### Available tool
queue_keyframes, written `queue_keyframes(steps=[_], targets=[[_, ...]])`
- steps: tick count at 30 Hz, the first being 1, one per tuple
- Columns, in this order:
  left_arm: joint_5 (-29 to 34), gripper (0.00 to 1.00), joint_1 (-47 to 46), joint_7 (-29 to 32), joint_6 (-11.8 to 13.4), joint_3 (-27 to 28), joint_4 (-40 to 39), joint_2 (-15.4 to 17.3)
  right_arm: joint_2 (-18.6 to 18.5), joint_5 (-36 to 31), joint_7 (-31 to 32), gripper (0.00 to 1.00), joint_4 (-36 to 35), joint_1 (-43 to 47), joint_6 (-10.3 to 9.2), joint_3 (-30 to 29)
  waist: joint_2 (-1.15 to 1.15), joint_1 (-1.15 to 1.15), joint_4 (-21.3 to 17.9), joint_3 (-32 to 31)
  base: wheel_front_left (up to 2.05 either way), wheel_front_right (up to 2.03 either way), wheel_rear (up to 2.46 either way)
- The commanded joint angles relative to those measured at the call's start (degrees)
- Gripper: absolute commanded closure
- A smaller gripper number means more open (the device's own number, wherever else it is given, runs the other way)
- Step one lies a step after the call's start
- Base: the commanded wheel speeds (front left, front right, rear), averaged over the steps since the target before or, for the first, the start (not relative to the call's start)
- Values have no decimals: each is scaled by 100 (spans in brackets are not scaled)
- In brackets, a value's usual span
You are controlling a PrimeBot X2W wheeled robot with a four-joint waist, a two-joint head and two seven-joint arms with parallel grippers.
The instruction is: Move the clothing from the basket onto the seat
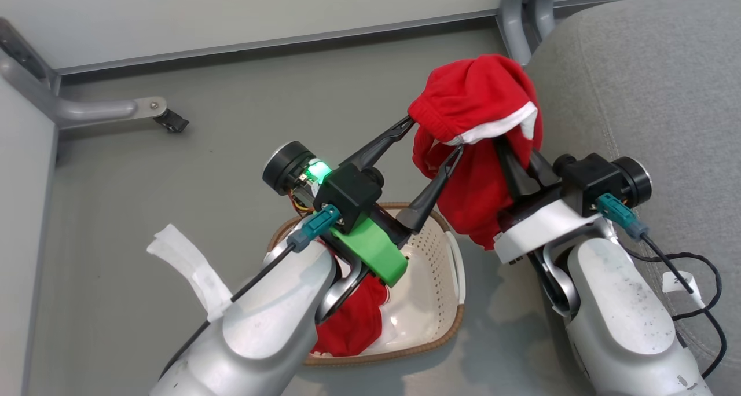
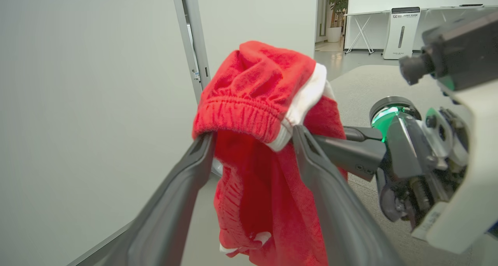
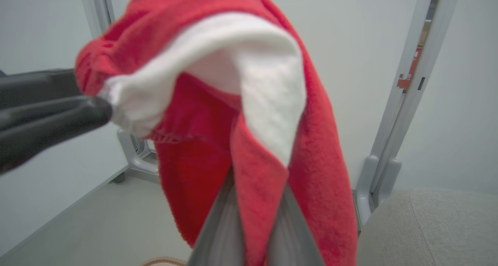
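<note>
Red garment [image 1: 480, 95] hangs lengthwise downward from clamped right gripper [image 1: 508, 158] (left gripper [image 1: 434, 135] spread).

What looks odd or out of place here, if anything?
The red garment hangs pinched in the shut right gripper, but its waistband is draped over both fingertips of the open left gripper, so it may be snagged there. The other garment lies in the basket.

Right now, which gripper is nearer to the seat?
Right. The right gripper, shut on the red garment, is beside the edge of the seat; the left gripper, open, is above the basket, farther from the seat.
</note>
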Motion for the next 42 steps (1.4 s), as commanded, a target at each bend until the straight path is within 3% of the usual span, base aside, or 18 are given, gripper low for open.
queue_keyframes(steps=[1,27,42], targets=[[53,0,124,-2,-9,57,12,58,-28,-49,-27,100,-45,15,-2,-67,0,0,-102,48,0,0,0],[436,0,161,0,-9,275,-147,316,1,7,-26,100,-640,516,-2,-910,0,0,-1774,442,0,0,0],[507,0,154,0,-11,218,-146,368,9,-21,-27,100,-893,739,-2,-1458,0,0,-2051,491,0,0,0]])
